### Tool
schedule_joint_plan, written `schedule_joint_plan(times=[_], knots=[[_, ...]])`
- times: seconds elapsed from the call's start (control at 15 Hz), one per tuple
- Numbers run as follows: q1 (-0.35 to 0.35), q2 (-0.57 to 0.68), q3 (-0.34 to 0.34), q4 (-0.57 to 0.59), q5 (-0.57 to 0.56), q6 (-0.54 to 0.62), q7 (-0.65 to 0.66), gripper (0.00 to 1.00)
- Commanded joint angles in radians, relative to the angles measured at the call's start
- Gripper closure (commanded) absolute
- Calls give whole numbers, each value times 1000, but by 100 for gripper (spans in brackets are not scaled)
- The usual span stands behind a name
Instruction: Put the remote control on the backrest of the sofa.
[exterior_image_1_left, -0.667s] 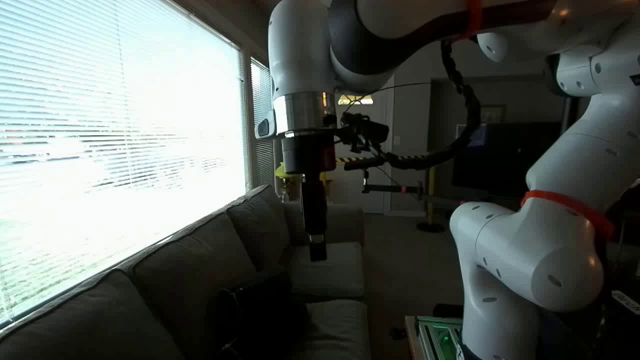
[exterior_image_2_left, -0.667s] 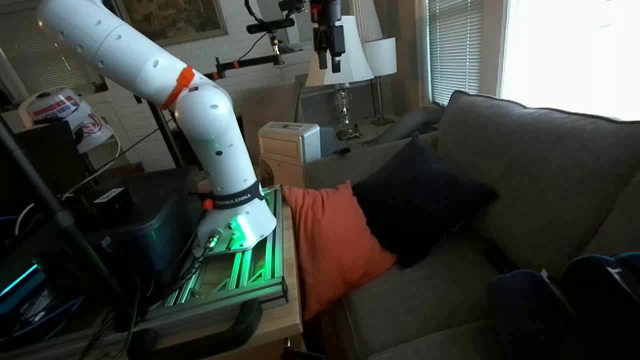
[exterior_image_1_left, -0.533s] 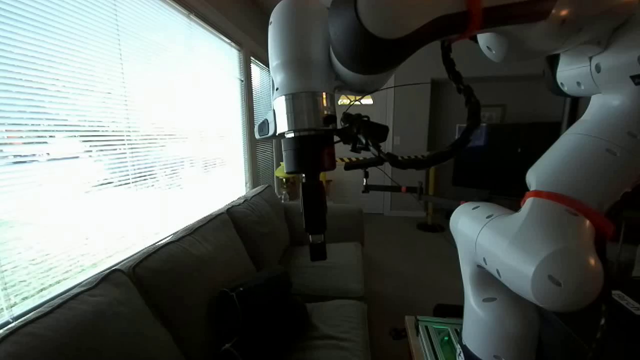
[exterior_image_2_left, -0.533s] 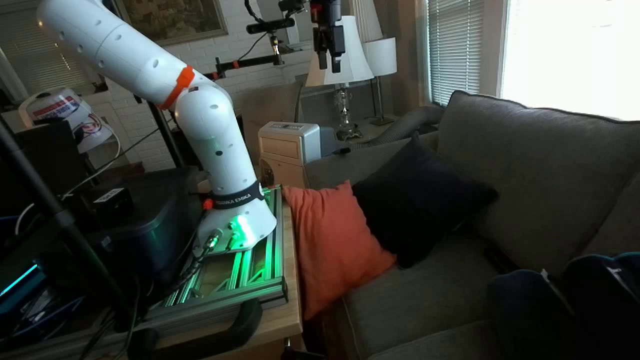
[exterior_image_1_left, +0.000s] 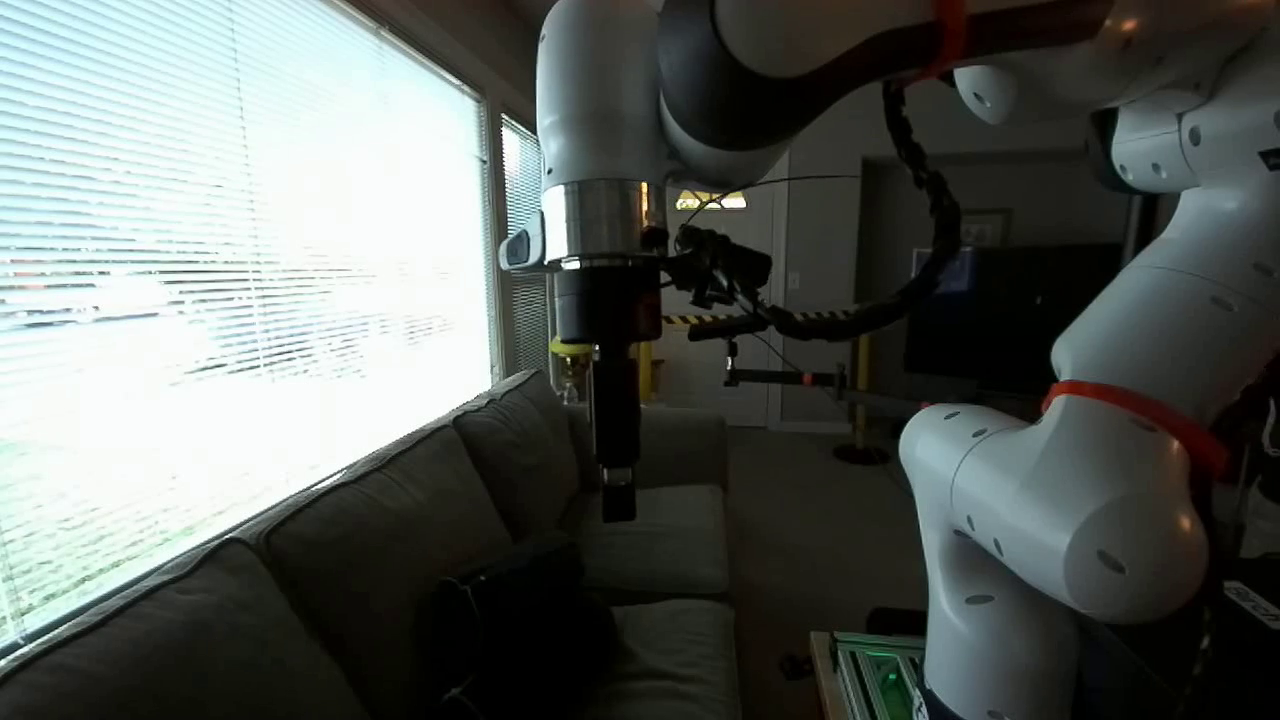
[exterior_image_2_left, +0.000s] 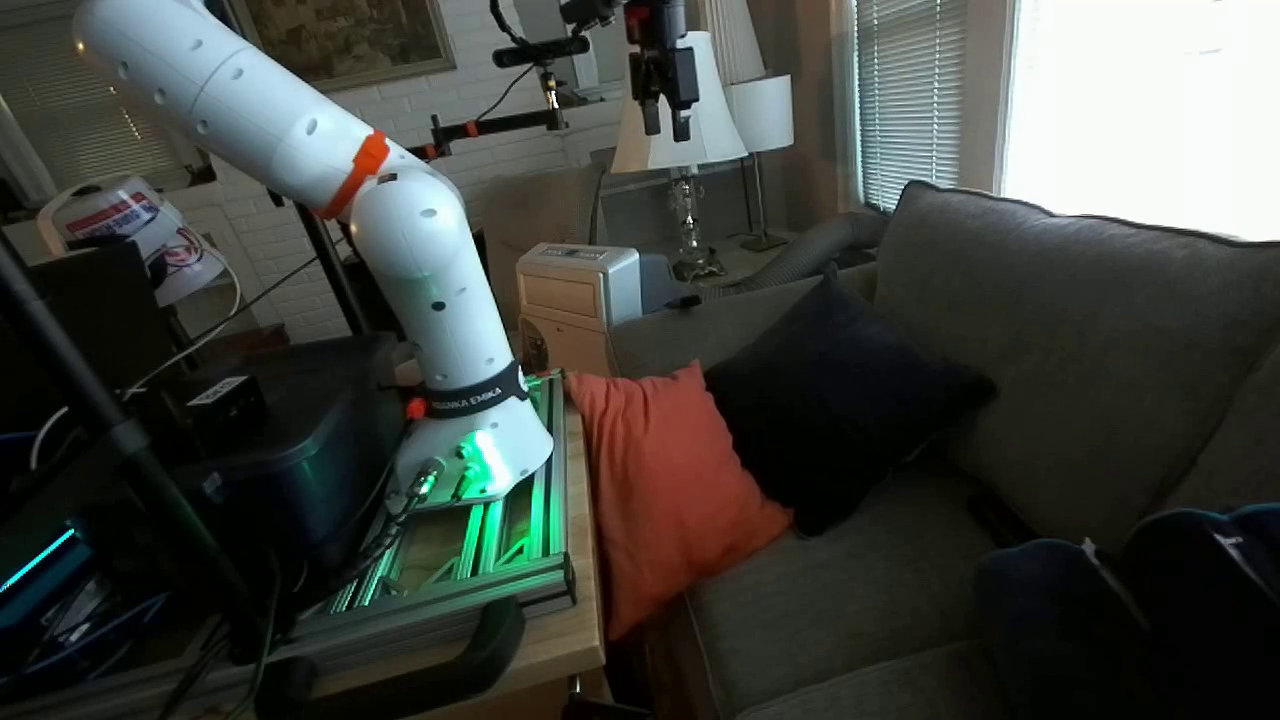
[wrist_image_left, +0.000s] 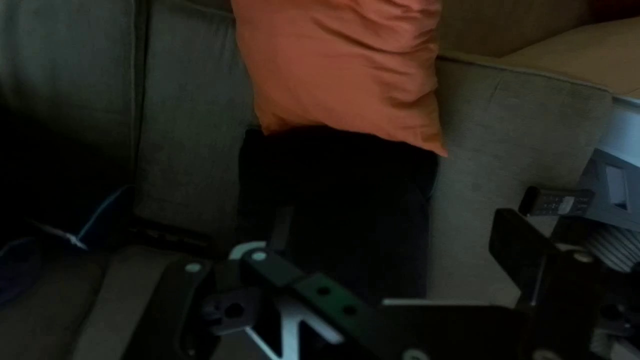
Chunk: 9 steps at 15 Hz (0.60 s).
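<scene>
The remote control (wrist_image_left: 560, 201), dark with pale buttons, lies on the sofa's armrest; an exterior view shows it there as a small black shape (exterior_image_2_left: 685, 301). Another slim dark bar (wrist_image_left: 170, 237) rests where the seat meets the backrest, too dark to identify. The grey-olive backrest (exterior_image_2_left: 1090, 330) stands below the window, behind the seat of the sofa (exterior_image_2_left: 850, 600). My gripper (exterior_image_2_left: 667, 118) hangs high above the sofa, pointing down. In the wrist view a wide gap parts its fingertips, with nothing held; the remote control shows just beyond the right finger (wrist_image_left: 525, 245).
An orange cushion (exterior_image_2_left: 670, 490) and a dark cushion (exterior_image_2_left: 840, 400) lie at the armrest end. Dark blue lumps (exterior_image_2_left: 1070, 610) sit farther along the seat. A bright window with blinds (exterior_image_1_left: 250, 250) runs behind the backrest. A lamp (exterior_image_2_left: 690, 110) stands past the armrest.
My gripper has shifted a little toward the window and backrest side, still open. The sofa, cushions and remote control have not moved.
</scene>
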Motion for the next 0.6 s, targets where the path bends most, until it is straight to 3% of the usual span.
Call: schedule_joint_plan(times=[0.0,0.27,0.53], knots=[[53,78,12,0,53,214,-114,0],[160,234,12,6,154,540,-253,0],[308,407,-1,48,333,807,-454,0]])
